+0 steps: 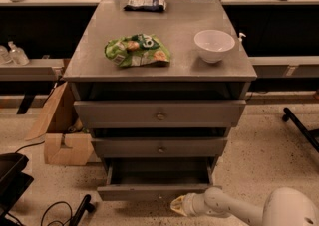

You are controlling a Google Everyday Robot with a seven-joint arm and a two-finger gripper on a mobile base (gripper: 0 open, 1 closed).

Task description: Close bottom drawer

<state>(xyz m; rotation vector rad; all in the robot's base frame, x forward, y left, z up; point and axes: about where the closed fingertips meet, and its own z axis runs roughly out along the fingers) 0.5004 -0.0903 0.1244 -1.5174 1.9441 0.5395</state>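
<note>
Presently, one view only: camera view, looking down on the cabinet front.

Item: bottom drawer [149,191]. Lowest of three grey drawers, slim front. It stands pulled well out, with its shallow tray exposed behind the front panel. The knob cannot be made out.

Item: gripper [178,205]. Pale tip on the white arm [234,209], which enters from the lower right. It sits low, just in front of the drawer front and a little right of its centre. It is closed; whether it touches the panel cannot be told.

Items: middle drawer [159,147] and top drawer [159,113]. Both are nearly shut and sit above the working line.

Items on the cabinet top [94,65]: green snack bag [137,51], white bowl [214,45], and a blue packet [145,0] at the rear. Beside the cabinet, on the left: cardboard box [67,146].

Handling note, as judgement. The step in hand is the push.
- Set the tip flat against the front panel, nearer its middle than where it hangs now, so the drawer runs straight and does not skew on its slides.
- Drive level and straight toward the cabinet, keeping below the middle drawer's front.
- Push steadily, not sharply, since the bowl could be jolted.
- Stop when the front sits flush with the carcass.
</note>
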